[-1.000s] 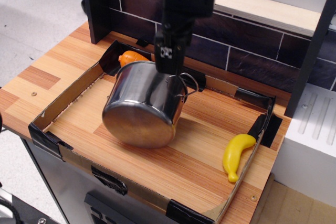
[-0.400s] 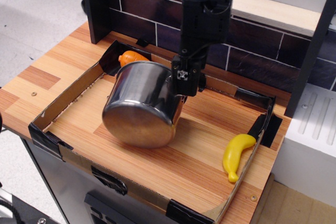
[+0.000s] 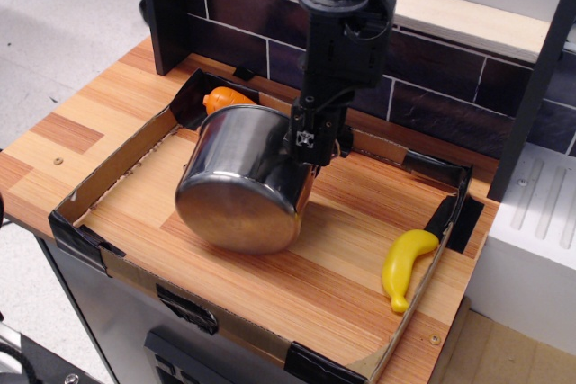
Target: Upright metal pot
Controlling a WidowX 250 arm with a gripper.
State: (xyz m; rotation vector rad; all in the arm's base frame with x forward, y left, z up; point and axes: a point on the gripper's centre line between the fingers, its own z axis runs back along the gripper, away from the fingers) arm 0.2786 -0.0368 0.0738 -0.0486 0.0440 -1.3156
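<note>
Metal pot [image 3: 243, 182] unmoved on its side, tool [image 3: 309, 139] slightly lower.

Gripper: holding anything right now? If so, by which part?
Cannot be told. The gripper is down at the rim end of the metal pot, which lies on its side, where its wire handle would be, but the fingers' closure is hidden.

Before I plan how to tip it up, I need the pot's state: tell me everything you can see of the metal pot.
The metal pot is shiny stainless steel, cylindrical, lying tilted on its side with its flat base facing the camera and its rim toward the back wall. It rests on the wooden board inside the cardboard tray. An orange object sits just behind it. The hand is at its rim on the right; whether it grips the pot cannot be told.
</note>
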